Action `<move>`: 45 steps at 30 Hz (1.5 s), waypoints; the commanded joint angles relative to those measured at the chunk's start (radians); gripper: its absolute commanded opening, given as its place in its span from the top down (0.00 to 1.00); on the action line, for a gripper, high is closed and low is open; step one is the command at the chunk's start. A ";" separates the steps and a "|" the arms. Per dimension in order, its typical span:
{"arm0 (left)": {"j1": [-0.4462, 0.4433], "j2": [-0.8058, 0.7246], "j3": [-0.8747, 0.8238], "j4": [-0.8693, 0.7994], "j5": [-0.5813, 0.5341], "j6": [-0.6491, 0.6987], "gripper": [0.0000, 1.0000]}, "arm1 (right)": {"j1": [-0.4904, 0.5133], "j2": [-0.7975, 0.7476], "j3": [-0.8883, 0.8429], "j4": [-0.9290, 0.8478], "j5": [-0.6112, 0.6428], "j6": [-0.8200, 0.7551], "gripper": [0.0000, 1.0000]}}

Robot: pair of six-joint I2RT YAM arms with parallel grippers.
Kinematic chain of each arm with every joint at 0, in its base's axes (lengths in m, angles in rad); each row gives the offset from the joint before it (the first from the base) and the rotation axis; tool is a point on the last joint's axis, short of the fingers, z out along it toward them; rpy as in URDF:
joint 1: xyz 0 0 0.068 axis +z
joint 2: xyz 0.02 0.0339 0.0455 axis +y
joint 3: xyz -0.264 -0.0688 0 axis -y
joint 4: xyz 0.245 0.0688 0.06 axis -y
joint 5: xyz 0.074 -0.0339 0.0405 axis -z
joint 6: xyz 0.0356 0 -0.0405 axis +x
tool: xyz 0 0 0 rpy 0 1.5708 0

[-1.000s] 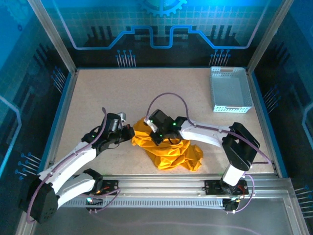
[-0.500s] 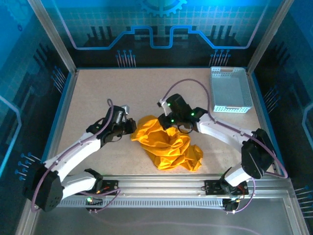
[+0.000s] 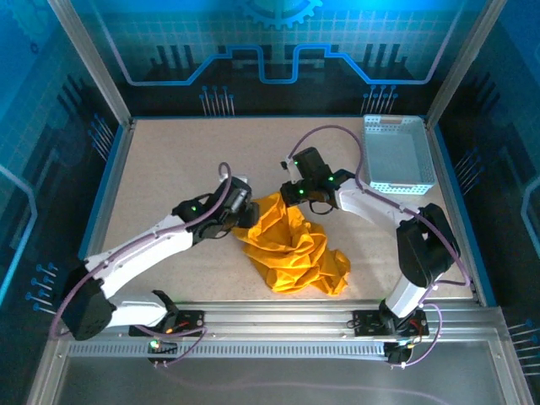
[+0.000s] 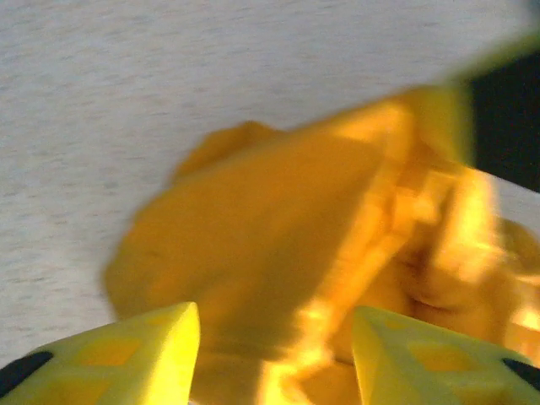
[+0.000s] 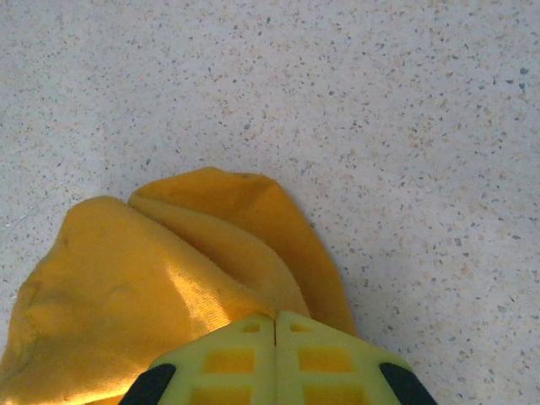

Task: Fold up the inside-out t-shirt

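Both arms reach forward and bend inward to the crumpled inside-out t-shirt (image 3: 297, 251), which lies in a heap at the middle of the table (image 3: 169, 160). The right gripper (image 5: 276, 322), raised above the table at the heap's far edge, is clenched on a fold of the cloth. The left gripper (image 4: 274, 321) is at the heap's left edge, jaws standing apart, the cloth blurred just before them.
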 commanded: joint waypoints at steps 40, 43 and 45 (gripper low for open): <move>-0.141 0.276 -0.040 0.346 0.001 0.027 0.61 | -0.003 -0.015 0.004 0.043 -0.006 0.025 1.00; -0.121 0.303 -0.037 0.354 -0.015 0.024 0.59 | -0.002 -0.020 -0.003 0.048 -0.015 0.038 1.00; -0.112 0.318 -0.031 0.356 -0.030 0.029 0.59 | 0.003 -0.023 -0.008 0.055 -0.020 0.048 1.00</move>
